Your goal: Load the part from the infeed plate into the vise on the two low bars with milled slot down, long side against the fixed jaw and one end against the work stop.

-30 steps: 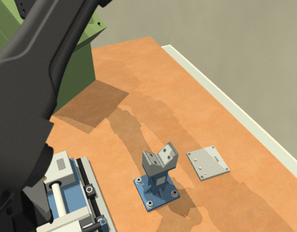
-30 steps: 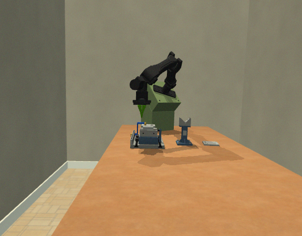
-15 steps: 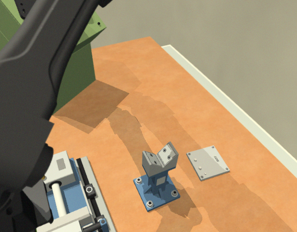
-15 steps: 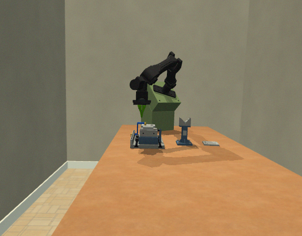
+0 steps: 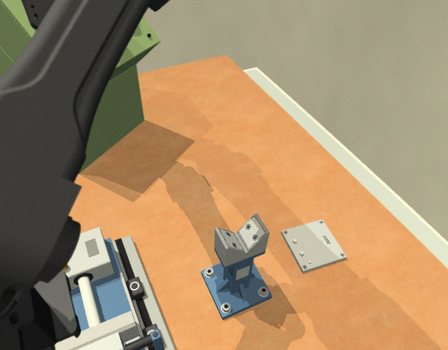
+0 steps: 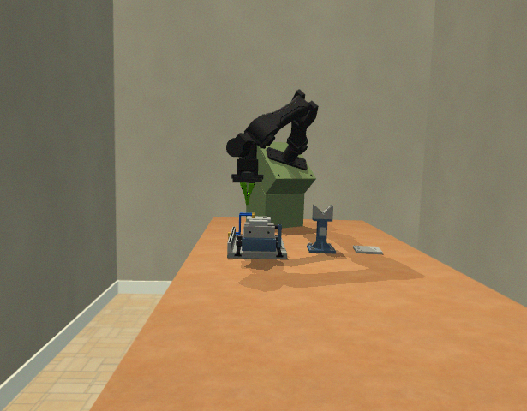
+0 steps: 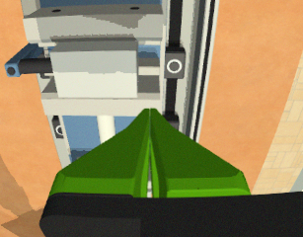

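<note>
The gripper [image 7: 150, 114] is held above the vise [image 7: 99, 59], green fingers pressed together with nothing between them, so it's clenched on air. Straight below and ahead of the fingertips, the pale block [image 7: 94, 73] is seen sitting in the vise between the jaws, with the short dark rod [image 7: 35, 66] at its left end. Which way the slot faces can't be told. Off to the side, the V-block [image 5: 240, 240] and the plate [image 5: 313, 244] are left bare. Some tiny writing is printed on the plate, but it can't be read.
</note>
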